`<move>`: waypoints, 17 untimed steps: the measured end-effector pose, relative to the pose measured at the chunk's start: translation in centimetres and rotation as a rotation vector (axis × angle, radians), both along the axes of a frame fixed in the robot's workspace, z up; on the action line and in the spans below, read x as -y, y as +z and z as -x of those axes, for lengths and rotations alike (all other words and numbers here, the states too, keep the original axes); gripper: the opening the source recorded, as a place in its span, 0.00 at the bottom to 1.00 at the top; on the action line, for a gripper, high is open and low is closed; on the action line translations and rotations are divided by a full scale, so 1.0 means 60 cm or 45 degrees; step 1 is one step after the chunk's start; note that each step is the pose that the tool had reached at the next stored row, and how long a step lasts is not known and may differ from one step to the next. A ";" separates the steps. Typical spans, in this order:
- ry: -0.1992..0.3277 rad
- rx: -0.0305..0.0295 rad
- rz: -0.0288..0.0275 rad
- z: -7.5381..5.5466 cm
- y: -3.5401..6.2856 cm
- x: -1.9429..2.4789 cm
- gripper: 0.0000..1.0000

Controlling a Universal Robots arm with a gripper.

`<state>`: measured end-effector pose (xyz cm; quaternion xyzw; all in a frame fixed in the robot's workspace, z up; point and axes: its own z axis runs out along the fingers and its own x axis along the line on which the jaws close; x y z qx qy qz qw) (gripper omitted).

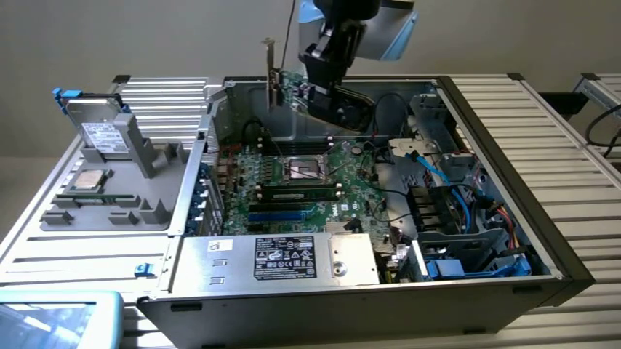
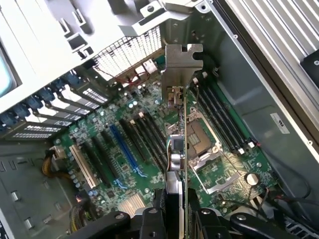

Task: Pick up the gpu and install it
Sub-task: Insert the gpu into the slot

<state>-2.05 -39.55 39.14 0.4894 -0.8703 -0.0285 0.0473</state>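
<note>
My gripper [image 1: 325, 69] is shut on the gpu [image 1: 325, 98] and holds it in the air over the far part of the open computer case [image 1: 485, 145]. The card hangs tilted, its silver end bracket [image 1: 270, 73] pointing up toward the exterior view's left and its black cooler facing the exterior view's right. In the wrist view the gpu [image 2: 180, 149] is seen edge-on between my fingers [image 2: 154, 224], with its bracket [image 2: 182, 59] at the far end. It hovers above the green motherboard [image 2: 124, 164], apart from the expansion slots [image 2: 124, 147].
A silver hard drive [image 1: 102, 134] stands in a grey holder at the exterior view's left, a processor [image 1: 89, 180] lying beside it. Memory slots [image 1: 301, 195] sit empty in the motherboard [image 1: 291, 211]. The power supply [image 1: 281, 258] and blue cables [image 1: 466, 211] fill the near and right side of the case.
</note>
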 end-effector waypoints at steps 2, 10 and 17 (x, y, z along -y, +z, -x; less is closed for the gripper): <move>0.046 0.0000 0.0000 0.000 0.000 0.0000 0.28; 0.230 -0.0010 0.0013 0.000 0.000 0.0000 0.28; 0.393 -0.0030 0.0040 0.000 -0.001 0.0000 0.28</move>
